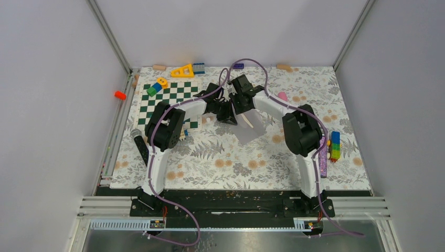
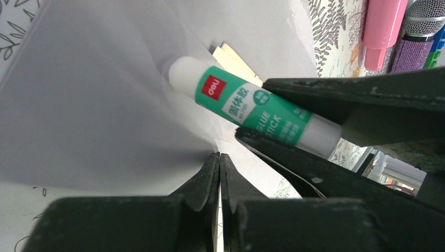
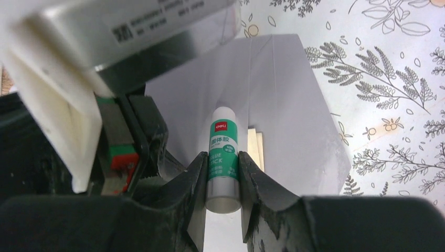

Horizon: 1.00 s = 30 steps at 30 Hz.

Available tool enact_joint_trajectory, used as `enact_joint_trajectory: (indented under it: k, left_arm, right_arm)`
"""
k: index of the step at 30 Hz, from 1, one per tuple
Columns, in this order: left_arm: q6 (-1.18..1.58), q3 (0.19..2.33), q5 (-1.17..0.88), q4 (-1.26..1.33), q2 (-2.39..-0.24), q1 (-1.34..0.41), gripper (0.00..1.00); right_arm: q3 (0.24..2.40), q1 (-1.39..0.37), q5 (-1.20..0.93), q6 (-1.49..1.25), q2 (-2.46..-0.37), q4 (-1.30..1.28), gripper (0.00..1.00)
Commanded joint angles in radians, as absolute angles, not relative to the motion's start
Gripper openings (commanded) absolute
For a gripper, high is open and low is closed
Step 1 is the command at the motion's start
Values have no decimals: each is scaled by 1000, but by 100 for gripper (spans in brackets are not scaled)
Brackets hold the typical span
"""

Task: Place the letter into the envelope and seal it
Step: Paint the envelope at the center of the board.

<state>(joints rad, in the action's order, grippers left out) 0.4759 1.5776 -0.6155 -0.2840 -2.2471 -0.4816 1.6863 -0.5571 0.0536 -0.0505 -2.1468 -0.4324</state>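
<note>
both arms fold inward over the floral table (image 1: 220, 157) centre: left gripper (image 2: 218, 160) pinched tight on the envelope (image 3: 294, 105) edge, right gripper (image 3: 223, 160) clamping a glue stick (image 3: 223, 131) over it. chessboard (image 1: 176, 97) at 10 o'clock.

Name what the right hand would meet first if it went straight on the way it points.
The right hand grips a glue stick that leads it; the stick's tip would meet the envelope first. It looks close, perhaps touching, though depth is unclear.

Letter (image 3: 256, 149) mostly hidden under envelope (image 3: 294, 105), pink marker (image 2: 383, 26) cut off at top edge
</note>
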Motion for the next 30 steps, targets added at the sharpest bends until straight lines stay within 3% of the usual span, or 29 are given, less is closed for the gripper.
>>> enact_joint_trajectory:
  k: [1,12,30]
  left_arm:
    - [433,1595,-574,-298,-2254,-486,0]
    - [431,1599,-567,-303,-2249,-482,0]
    - [431,1594,-565,-299,-2251,-478,0]
  right_arm:
    - [1726,-557,63,-68,-2194,-460,0]
    - [1564,-555,-42,-38,-2037,-485,0]
    - [1478,-556,-78,-5,-1948,-540,0]
